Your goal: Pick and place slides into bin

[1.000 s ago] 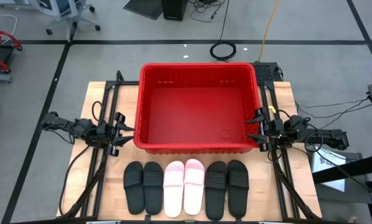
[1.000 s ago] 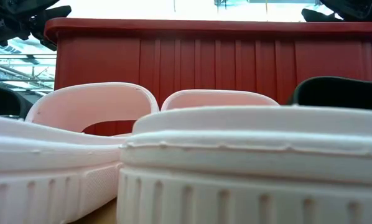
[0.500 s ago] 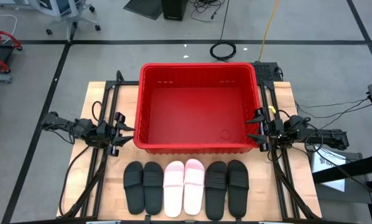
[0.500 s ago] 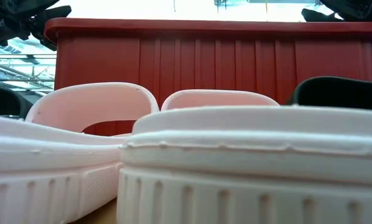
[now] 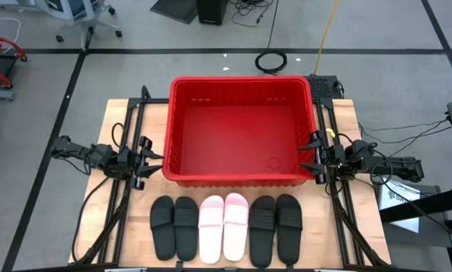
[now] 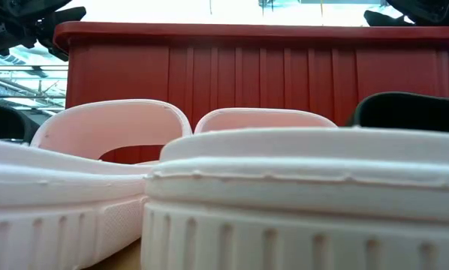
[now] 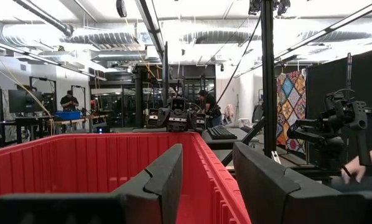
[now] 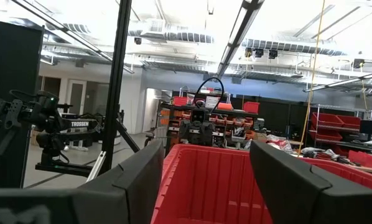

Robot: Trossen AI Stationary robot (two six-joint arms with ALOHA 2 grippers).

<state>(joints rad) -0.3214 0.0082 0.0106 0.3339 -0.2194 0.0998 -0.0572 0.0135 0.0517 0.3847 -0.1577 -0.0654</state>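
Several slides lie side by side on their soles along the table's near edge: two black ones (image 5: 174, 227) at the left, two pale pink ones (image 5: 223, 226) in the middle, two black ones (image 5: 274, 228) at the right. Behind them stands the red bin (image 5: 239, 130), nothing in it. My left gripper (image 5: 152, 162) waits open at the bin's left wall, my right gripper (image 5: 311, 156) open at its right wall. Both point at the bin and hold nothing. In the low view the pink slides (image 6: 284, 187) fill the foreground before the bin (image 6: 254, 71).
Black frame rails (image 5: 131, 136) run along both sides of the bin, and cables (image 5: 392, 170) trail off the right arm. Bare wood (image 5: 113, 121) shows at the table's left and right margins. People work at benches far behind the table (image 7: 68, 99).
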